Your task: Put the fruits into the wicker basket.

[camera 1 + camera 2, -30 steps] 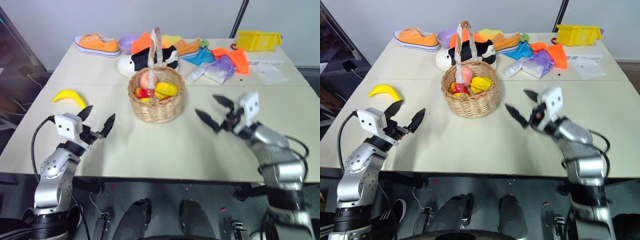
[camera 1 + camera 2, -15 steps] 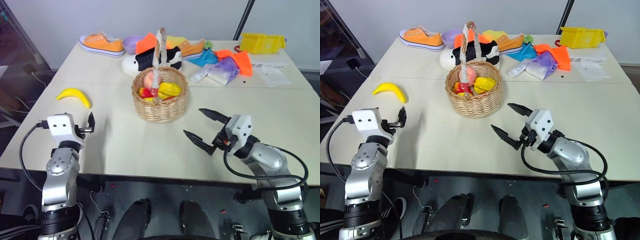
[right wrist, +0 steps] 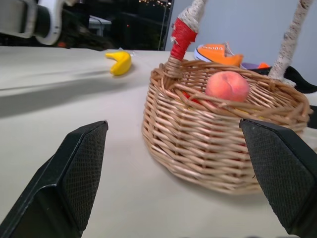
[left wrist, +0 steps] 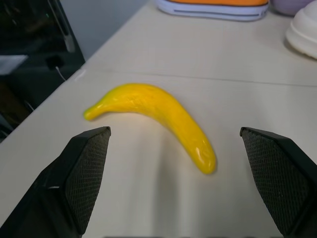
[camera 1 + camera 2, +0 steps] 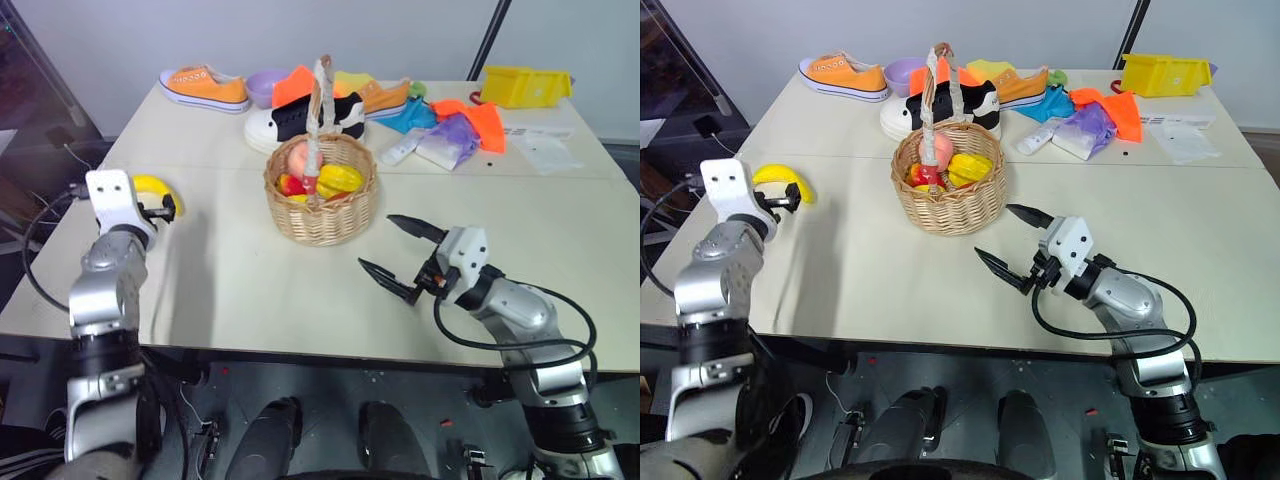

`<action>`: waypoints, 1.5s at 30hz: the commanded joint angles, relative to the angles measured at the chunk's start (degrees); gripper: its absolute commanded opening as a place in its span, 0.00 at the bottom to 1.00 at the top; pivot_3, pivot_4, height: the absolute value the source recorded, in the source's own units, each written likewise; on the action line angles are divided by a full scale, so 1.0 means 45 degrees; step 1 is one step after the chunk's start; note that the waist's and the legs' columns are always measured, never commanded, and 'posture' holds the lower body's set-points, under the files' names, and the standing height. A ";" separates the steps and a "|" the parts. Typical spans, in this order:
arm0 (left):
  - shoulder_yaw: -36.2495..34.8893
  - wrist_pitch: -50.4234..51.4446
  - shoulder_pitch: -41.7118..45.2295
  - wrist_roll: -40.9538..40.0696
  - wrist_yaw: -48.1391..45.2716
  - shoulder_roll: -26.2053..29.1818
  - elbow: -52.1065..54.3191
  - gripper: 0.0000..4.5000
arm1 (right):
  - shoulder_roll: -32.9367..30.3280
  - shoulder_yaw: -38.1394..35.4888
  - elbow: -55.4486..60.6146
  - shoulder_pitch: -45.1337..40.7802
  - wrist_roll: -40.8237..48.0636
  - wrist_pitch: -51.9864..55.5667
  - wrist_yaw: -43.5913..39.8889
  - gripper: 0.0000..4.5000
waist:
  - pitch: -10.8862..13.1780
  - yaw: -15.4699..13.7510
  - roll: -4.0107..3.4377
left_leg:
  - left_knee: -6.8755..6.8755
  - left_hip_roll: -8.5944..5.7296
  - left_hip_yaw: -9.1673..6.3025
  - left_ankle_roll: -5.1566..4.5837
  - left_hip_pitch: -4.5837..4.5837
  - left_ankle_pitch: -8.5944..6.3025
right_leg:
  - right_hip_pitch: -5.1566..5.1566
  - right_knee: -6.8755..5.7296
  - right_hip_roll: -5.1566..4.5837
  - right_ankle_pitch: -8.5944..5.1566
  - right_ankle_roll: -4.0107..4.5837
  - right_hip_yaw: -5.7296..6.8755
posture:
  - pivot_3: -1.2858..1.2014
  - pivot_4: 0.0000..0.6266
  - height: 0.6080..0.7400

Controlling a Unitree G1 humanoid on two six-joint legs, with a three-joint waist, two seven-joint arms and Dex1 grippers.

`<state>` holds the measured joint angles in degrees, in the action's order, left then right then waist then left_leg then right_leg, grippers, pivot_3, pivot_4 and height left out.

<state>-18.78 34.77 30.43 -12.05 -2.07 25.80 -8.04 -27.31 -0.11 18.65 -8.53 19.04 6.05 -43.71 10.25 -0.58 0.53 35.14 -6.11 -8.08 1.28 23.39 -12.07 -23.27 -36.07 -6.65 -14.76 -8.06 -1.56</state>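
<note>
A yellow banana [image 4: 158,111] lies on the table's left side, also seen as the banana [image 5: 787,180] from the head. My left gripper [image 4: 174,133] is open just short of it, one finger on each side, not touching. The wicker basket [image 5: 320,208] stands mid-table with a pink peach [image 3: 227,85] and other yellow and red fruit inside. To the basket's right and nearer me, my right gripper [image 5: 378,243] hovers open and empty, pointing at the basket [image 3: 213,134].
At the back lie an orange sneaker [image 5: 200,88], a purple bowl [image 5: 260,86], a black-and-white sneaker [image 5: 300,122], coloured cloths [image 5: 450,125] and a yellow bin [image 5: 525,82]. The banana is close to the table's left edge.
My left arm has swung forward and to the left until its gripper faces the banana. My right gripper has drifted a little to the left. Both stay open.
</note>
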 commanded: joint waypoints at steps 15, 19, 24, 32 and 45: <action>0.0437 -0.2364 0.5306 0.0398 -0.1812 0.1190 -0.9831 1.00 | 0.0272 0.0456 0.0653 -0.0304 -0.0105 0.0103 0.0722 0.99 | 0.0012 0.0057 0.0042 | -0.0003 -0.0005 -0.0007 0.0007 0.0002 0.0005 | -0.0007 -0.0009 -0.0004 0.0004 -0.0004 0.0009 | 0.52 0.24 1.00; 0.0114 -0.3220 0.5919 0.0207 -0.1519 0.1021 -1.1426 1.00 | 0.0268 0.0493 0.0572 -0.0430 -0.0193 0.0159 0.0797 0.99 | 0.0013 0.0075 0.0046 | -0.0003 -0.0005 -0.0009 0.0008 0.0002 0.0006 | -0.0009 -0.0015 -0.0004 0.0004 -0.0005 0.0010 | 0.52 0.24 1.00; 0.0517 -0.3790 0.6000 0.0479 -0.1900 0.0631 -1.2107 1.00 | 0.0192 0.0436 0.0617 -0.0617 -0.0177 0.0271 0.0841 0.99 | 0.0011 0.0072 0.0058 | -0.0001 -0.0006 -0.0007 0.0007 0.0002 0.0007 | -0.0007 -0.0015 -0.0004 0.0006 -0.0008 0.0010 | 0.52 0.24 1.00; 0.0433 -0.4346 0.5847 0.0429 -0.1495 0.0522 -1.2527 0.25 | 0.0134 0.0379 0.0774 -0.0684 -0.0194 0.0468 0.1000 1.00 | 0.0011 0.0113 0.0066 | 0.0001 -0.0006 -0.0007 0.0006 0.0002 0.0008 | -0.0009 -0.0023 -0.0004 0.0008 -0.0010 0.0010 | 0.52 0.24 1.00; 0.0053 -0.3538 0.3213 -0.0017 -0.1149 0.0836 -0.6734 0.01 | 0.0136 0.0408 0.0549 -0.0831 -0.0276 0.0447 0.1026 1.00 | 0.0008 0.0342 0.0072 | 0.0003 -0.0003 -0.0010 0.0011 0.0002 0.0011 | -0.0014 -0.0035 -0.0004 0.0010 -0.0009 0.0006 | 0.52 0.24 1.00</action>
<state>-16.98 17.73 46.77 -10.86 -7.11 28.14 -47.34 -26.60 2.13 19.70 -11.50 17.98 8.54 -39.31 10.29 0.96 0.85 35.15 -6.12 -8.12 1.33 23.40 -12.02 -23.35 -36.24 -6.67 -14.72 -8.10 -1.54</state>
